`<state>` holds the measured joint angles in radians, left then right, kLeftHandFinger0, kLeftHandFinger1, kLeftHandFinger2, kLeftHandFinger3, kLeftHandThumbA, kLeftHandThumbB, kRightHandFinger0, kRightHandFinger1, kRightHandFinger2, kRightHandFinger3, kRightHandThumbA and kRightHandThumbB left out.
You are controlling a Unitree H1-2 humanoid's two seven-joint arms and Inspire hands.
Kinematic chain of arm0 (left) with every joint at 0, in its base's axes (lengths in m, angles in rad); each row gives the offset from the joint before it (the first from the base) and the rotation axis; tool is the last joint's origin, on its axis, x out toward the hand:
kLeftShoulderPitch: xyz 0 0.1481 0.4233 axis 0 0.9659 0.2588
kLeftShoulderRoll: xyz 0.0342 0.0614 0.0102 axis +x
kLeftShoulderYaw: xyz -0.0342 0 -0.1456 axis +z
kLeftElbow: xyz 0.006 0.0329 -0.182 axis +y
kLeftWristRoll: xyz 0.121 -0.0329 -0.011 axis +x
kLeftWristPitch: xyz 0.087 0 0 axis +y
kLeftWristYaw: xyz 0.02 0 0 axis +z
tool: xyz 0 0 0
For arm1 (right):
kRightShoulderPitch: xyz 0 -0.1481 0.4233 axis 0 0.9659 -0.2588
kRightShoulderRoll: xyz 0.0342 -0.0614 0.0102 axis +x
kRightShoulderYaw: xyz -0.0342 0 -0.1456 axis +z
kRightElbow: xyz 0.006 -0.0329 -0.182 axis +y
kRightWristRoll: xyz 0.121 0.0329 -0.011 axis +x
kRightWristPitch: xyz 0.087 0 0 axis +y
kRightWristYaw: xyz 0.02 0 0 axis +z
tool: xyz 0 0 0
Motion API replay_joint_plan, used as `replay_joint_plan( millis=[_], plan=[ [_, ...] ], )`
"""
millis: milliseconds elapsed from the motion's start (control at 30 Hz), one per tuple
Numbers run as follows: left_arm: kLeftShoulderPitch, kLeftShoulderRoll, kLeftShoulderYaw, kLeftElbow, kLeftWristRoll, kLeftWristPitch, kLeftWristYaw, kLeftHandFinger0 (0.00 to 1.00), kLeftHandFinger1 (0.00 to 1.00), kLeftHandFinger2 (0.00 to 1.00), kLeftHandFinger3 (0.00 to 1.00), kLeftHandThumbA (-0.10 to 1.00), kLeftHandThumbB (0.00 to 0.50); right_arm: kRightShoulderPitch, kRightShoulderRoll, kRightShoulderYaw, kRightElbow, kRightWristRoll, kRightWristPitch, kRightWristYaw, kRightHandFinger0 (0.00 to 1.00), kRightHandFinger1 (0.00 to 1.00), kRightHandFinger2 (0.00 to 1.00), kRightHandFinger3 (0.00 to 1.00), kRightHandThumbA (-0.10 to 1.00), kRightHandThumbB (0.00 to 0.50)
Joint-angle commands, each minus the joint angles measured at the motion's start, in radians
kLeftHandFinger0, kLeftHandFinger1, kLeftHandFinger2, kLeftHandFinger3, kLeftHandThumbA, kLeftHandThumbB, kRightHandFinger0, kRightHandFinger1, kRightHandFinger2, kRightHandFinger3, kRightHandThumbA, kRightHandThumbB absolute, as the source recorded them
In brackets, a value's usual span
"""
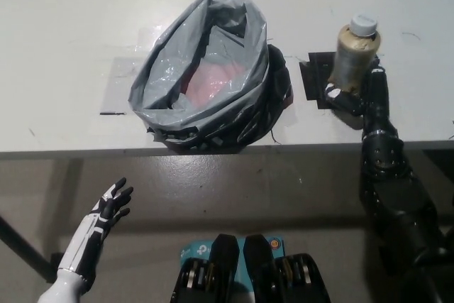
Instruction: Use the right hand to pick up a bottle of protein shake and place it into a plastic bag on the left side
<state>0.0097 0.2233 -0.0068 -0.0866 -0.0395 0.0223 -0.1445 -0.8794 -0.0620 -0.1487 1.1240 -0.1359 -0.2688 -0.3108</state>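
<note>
Bottle (352, 57) waiting for your grip

Your right hand (358, 96) wraps its base from the near side; I can't tell if it's clamped. Plastic bag (206, 76) gapes leftward to receive it; left hand (106, 211) rests spread.

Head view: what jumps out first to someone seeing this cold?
The crumpled grey plastic bag, mouth open with something pink inside, sits near the white table's front edge. Right of it a tan protein shake bottle with a white cap stands upright on a dark mat, with the black right hand at its base; whether it grips cannot be told. The white left hand rests open, low and below the table edge.
</note>
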Motion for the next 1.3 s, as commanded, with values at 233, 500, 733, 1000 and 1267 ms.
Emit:
replay_joint_plan(
  millis=[233, 500, 733, 1000, 1267],
  plan=[
    [-0.005, 0.006, 0.005, -0.037, -0.01, -0.029, -0.012, 1.0, 1.0, 1.0, 1.0, 1.0, 0.215, -0.058, 0.006, -0.009, -0.17, 0.01, -0.03, -0.12, 0.0, 0.0, 0.27, 0.22, 0.05, 0.125],
    [-0.003, 0.004, 0.005, -0.049, -0.011, -0.013, -0.01, 1.0, 1.0, 1.0, 1.0, 0.99, 0.222, -0.022, 0.015, 0.046, -0.318, -0.043, -0.018, -0.139, 0.0, 0.01, 0.38, 0.32, -0.1, 0.099],
    [-0.009, 0.008, 0.004, -0.037, -0.012, -0.026, -0.016, 1.0, 1.0, 1.0, 1.0, 1.0, 0.211, -0.017, 0.011, 0.17, -0.579, -0.12, 0.094, -0.043, 0.0, 0.19, 0.59, 0.55, -0.1, 0.083],
    [-0.007, 0.009, -0.003, -0.033, 0.012, -0.027, -0.009, 1.0, 1.0, 1.0, 1.0, 1.0, 0.216, -0.121, 0.007, 0.383, -0.634, -0.206, 0.107, 0.114, 0.0, 0.22, 0.58, 0.61, -0.1, 0.058],
    [-0.018, 0.009, -0.007, -0.043, 0.026, -0.002, -0.004, 1.0, 1.0, 1.0, 1.0, 0.92, 0.171, -0.241, 0.059, 0.459, -0.362, -0.221, 0.098, 0.123, 0.0, 0.03, 0.34, 0.28, -0.1, 0.087]
  ],
)
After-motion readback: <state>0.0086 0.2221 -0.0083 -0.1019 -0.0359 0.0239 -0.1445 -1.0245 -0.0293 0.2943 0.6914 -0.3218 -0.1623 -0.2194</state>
